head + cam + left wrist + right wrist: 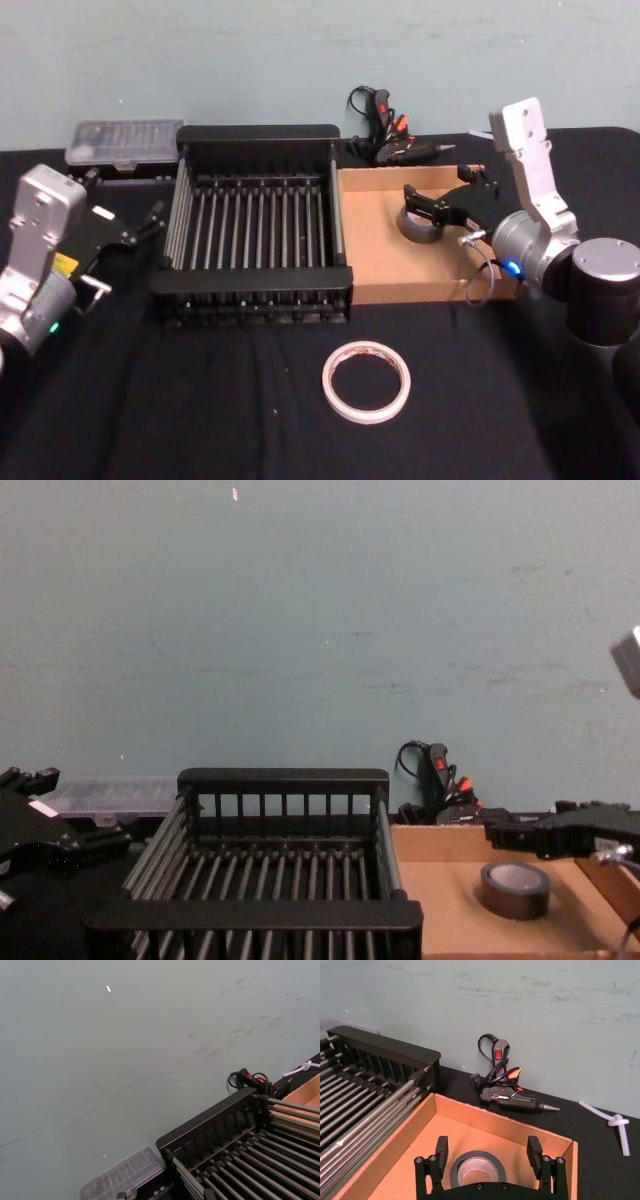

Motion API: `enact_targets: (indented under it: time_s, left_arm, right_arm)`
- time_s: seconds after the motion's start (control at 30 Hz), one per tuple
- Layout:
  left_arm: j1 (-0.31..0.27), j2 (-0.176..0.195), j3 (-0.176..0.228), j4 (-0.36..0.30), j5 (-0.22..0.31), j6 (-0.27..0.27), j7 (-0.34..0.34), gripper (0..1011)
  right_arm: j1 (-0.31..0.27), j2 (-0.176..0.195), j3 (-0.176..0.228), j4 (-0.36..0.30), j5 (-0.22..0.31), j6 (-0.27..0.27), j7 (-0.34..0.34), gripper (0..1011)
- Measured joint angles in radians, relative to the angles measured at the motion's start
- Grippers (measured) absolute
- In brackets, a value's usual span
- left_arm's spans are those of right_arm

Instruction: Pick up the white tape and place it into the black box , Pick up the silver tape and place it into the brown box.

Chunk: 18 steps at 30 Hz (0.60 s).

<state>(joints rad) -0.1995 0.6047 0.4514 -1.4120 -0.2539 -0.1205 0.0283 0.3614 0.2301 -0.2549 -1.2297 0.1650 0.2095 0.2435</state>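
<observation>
Silver tape down flat in brown box; right hand open, straddling it, apart. White tape flat on worktop near black box. Looks light, stiff, thin: pinch across rim, inside-out. Left hand parked; open.

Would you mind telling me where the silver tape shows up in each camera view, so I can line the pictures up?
Head view: the silver tape lies in the brown box, right of centre, under the right gripper.
Chest view: lower right, on the box floor.
Right wrist view: bottom centre, between the open fingers.
Left wrist view: not in it.
Shared landmark: the glue gun behind the box.
</observation>
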Motion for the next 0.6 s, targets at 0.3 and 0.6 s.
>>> enact_targets:
  time_s: [0.3,0.6]
  left_arm:
    - [0.0,0.0,0.0,0.0,0.0,0.0,0.0,1001]
    - [0.0,0.0,0.0,0.0,0.0,0.0,0.0,1001]
  right_arm:
    - [-0.074,0.04,0.014,-0.12,0.016,0.022,0.041,1002]
    - [-0.173,0.103,0.017,-0.257,0.05,0.038,0.088,1002]
